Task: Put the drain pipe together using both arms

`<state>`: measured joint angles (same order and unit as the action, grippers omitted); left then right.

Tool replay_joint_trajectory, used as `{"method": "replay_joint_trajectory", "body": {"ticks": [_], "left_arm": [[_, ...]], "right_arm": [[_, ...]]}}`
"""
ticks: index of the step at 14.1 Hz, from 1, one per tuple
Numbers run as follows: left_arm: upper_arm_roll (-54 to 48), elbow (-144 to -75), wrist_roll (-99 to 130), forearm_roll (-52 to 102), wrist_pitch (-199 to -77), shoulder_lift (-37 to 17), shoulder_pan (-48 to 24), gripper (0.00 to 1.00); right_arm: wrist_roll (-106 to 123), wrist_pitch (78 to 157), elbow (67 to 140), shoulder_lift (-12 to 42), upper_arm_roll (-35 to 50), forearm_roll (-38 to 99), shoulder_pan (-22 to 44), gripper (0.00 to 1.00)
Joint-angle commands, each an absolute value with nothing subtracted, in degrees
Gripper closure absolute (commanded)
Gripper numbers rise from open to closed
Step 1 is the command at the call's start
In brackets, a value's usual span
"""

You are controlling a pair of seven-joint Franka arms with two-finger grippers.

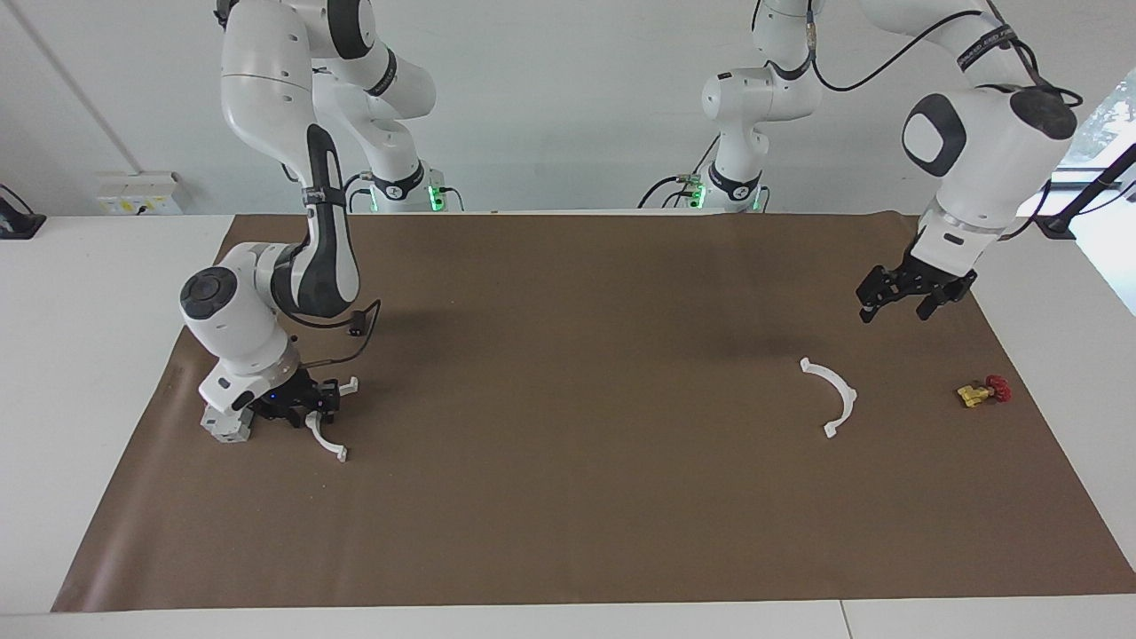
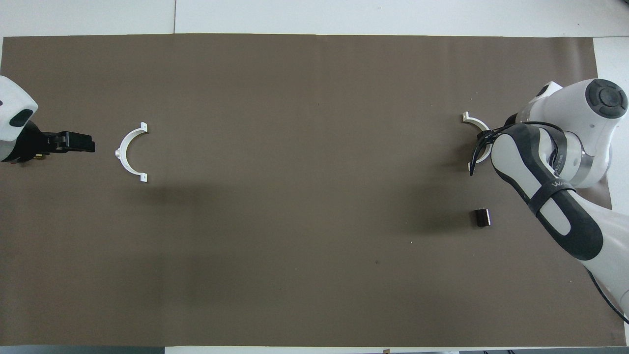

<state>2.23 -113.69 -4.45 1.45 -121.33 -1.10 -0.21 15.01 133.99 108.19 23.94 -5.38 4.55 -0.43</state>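
Note:
One white half-ring arc of the drain pipe (image 1: 838, 396) lies flat on the brown mat toward the left arm's end; it also shows in the overhead view (image 2: 127, 152). My left gripper (image 1: 896, 311) is open, empty and raised over the mat beside that arc; in the overhead view (image 2: 73, 142) it is clear of it. The second arc (image 1: 330, 442) lies toward the right arm's end. My right gripper (image 1: 306, 406) is down at mat level at this arc's middle. In the overhead view both ends of this arc (image 2: 472, 120) show; the right gripper is over its middle.
A grey boxy block (image 1: 226, 426) sits right against the right gripper. A small red-and-yellow valve (image 1: 983, 390) lies near the mat's edge at the left arm's end. A small black block lies on the mat near the right arm.

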Motion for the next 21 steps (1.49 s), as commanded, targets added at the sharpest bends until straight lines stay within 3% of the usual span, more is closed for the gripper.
{"method": "replay_joint_trajectory", "body": {"ticks": [1,3,6,9,11,13,14,19,21], "left_arm": [[2.2,-120.3,-4.4,1.9,-131.4,-2.8,0.4,0.0],[2.2,-121.8,-4.4,1.9,-137.9,-6.7,0.4,0.0],[2.2,-122.3,-4.4,1.9,-145.4,-12.5,1.1,0.01],[2.2,-122.3,-4.5,1.9,-150.1,-16.5,1.1,0.14],[2.2,-122.3,-4.5,1.9,-150.0,-16.5,1.1,0.4],[2.2,-122.2,-4.4,1.9,-149.8,-16.5,1.1,0.95],[2.2,-122.3,-4.4,1.9,-149.5,-16.4,1.1,1.0],[2.3,-121.6,-4.4,1.9,-146.6,-15.6,1.2,1.0],[2.4,-121.5,-4.4,1.9,-146.5,-14.6,1.2,1.0]], "right_arm": [[17.1,135.4,109.2,23.5,-5.0,6.0,-0.9,0.71],[17.1,135.3,108.5,23.6,-5.0,5.9,-0.8,0.87],[17.0,132.6,106.4,23.6,-4.3,5.9,-0.9,0.88],[13.1,121.8,97.8,23.4,-2.2,5.8,-0.4,0.88],[6.9,117.8,94.2,23.2,-1.5,5.3,3.5,0.88],[-1.2,116.0,91.2,22.9,-1.5,4.8,9.5,0.88],[-5.3,115.2,89.3,23.5,-1.4,4.8,12.7,0.88],[-27.5,116.7,83.2,28.7,-1.4,4.5,27.6,0.87],[-34.3,122.3,81.8,32.2,-1.4,4.3,32.3,0.88]]}}
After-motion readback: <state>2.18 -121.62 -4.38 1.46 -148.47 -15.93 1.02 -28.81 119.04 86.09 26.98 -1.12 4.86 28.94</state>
